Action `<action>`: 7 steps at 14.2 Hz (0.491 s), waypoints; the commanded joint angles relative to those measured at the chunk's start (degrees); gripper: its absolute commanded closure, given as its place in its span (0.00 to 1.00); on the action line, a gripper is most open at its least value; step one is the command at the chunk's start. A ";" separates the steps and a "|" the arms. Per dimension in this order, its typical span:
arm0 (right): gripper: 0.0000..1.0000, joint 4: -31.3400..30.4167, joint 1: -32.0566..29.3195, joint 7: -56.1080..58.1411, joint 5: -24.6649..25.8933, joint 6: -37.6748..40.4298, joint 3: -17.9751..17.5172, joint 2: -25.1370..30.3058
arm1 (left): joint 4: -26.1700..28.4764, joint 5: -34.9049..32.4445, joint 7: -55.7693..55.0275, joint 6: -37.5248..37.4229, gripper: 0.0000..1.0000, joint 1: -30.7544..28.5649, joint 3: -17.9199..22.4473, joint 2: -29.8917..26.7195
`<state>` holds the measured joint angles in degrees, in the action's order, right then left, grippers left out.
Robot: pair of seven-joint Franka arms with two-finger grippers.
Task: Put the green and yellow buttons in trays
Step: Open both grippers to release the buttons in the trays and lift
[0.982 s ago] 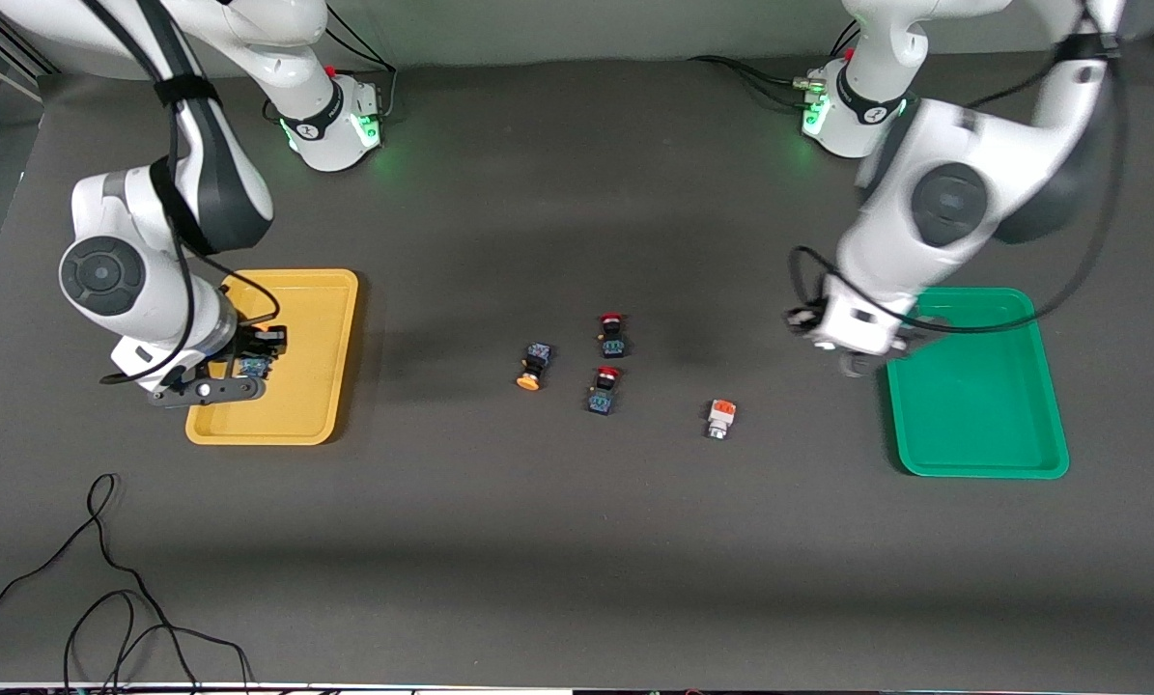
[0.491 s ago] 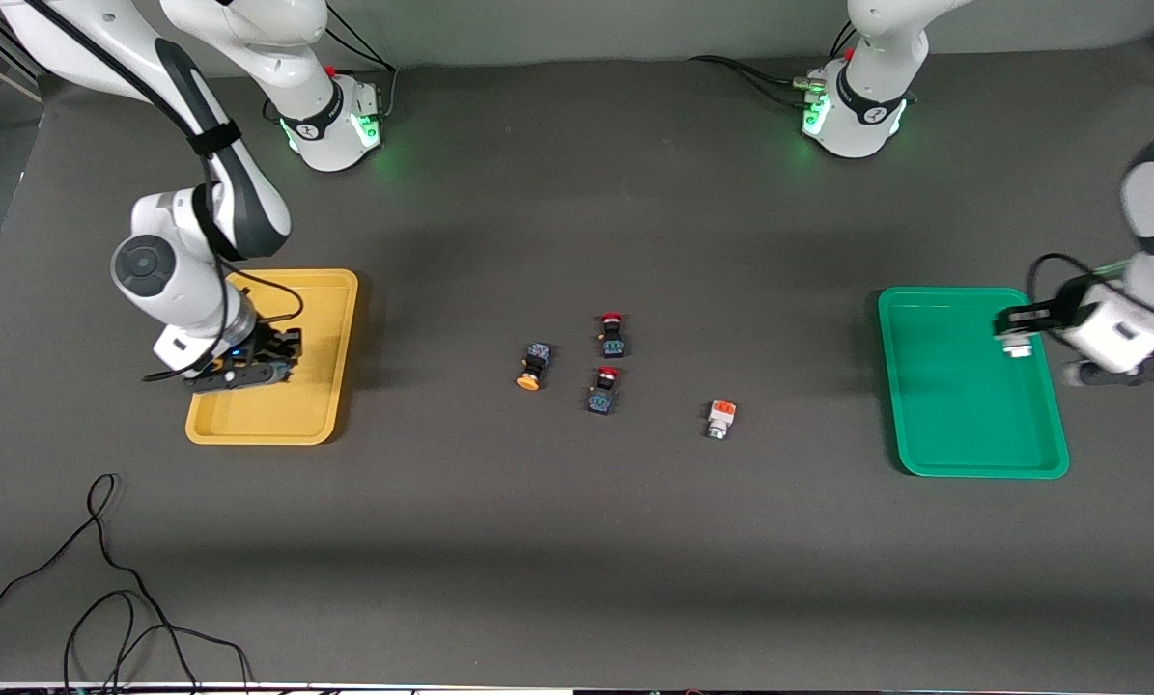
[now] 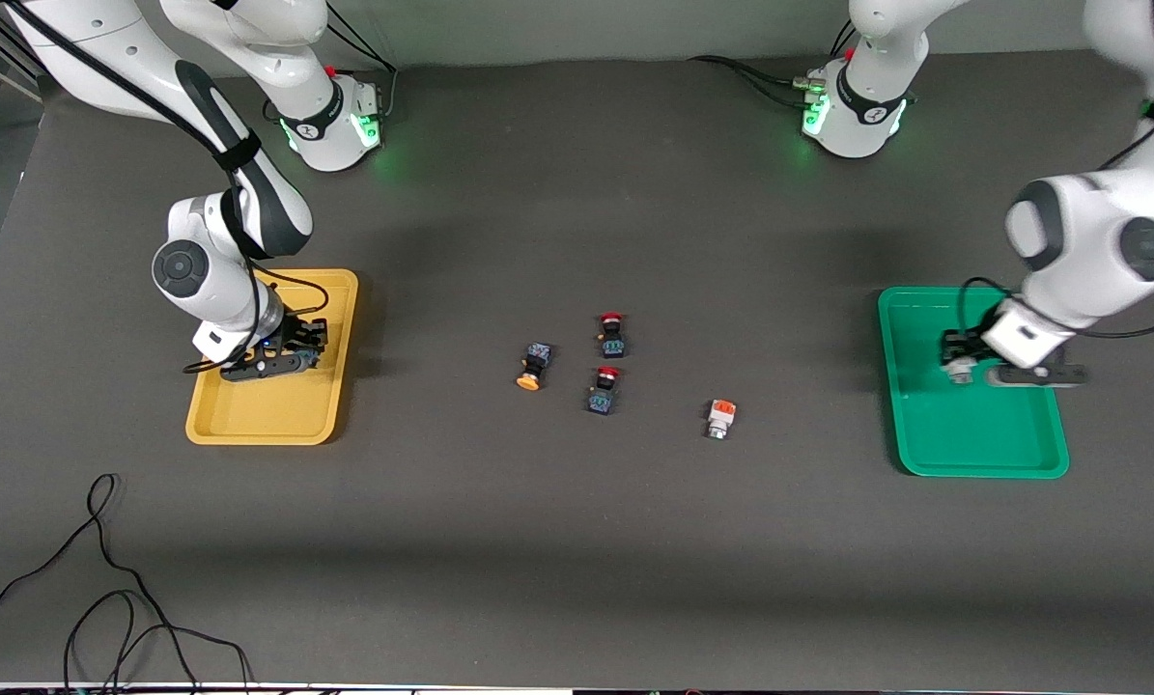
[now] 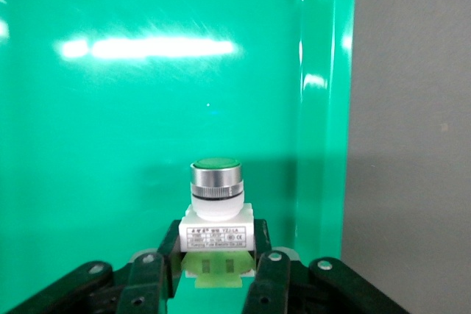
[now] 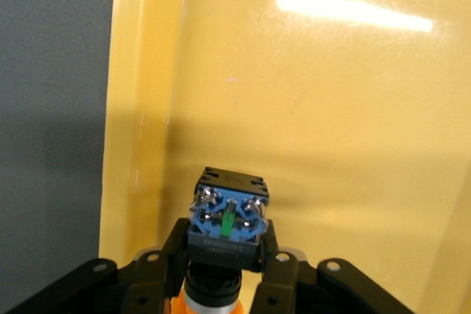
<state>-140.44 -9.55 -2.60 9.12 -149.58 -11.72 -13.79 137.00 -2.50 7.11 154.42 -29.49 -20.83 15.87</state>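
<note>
Left gripper [image 4: 217,266] clamps green button [image 4: 215,215] over green tray [image 4: 110,108]; right gripper [image 5: 224,259] clamps yellow button [image 5: 227,218] over yellow tray [image 5: 331,108].

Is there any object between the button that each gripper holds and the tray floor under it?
Nothing visible. The left gripper holds a white-bodied green-capped button over the bare green plastic tray; the right gripper holds a black-blue button over the bare yellow plastic tray.

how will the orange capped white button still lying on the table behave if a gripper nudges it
The orange-capped white button lies on its side on the table, so it will probably slide or pivot and cannot topple. Its squarish white body should keep it from rolling far. It looks like small rigid plastic, likely light, so a nudge could skid it off line.
</note>
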 commanded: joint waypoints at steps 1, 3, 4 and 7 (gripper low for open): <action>0.00 0.25 0.50 1.99 -1.74 -0.11 0.38 0.95 | -0.15 -1.71 -0.17 3.00 0.94 -0.04 0.53 2.06; 0.00 0.51 0.50 2.08 -1.74 2.69 0.38 3.23 | -0.94 -1.80 0.09 1.86 0.58 0.14 1.05 1.97; 0.00 1.47 0.41 1.81 -1.74 6.02 0.30 5.33 | -2.94 -2.41 0.10 -1.19 0.01 0.22 1.05 1.97; 0.00 9.35 2.94 0.93 -2.78 23.21 0.12 10.88 | -14.61 -2.94 0.01 -21.80 0.00 0.49 0.79 0.74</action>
<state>-135.93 -9.36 -2.59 8.98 -136.90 -11.77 -7.90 129.98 -4.48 7.15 145.46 -29.57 -20.15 18.79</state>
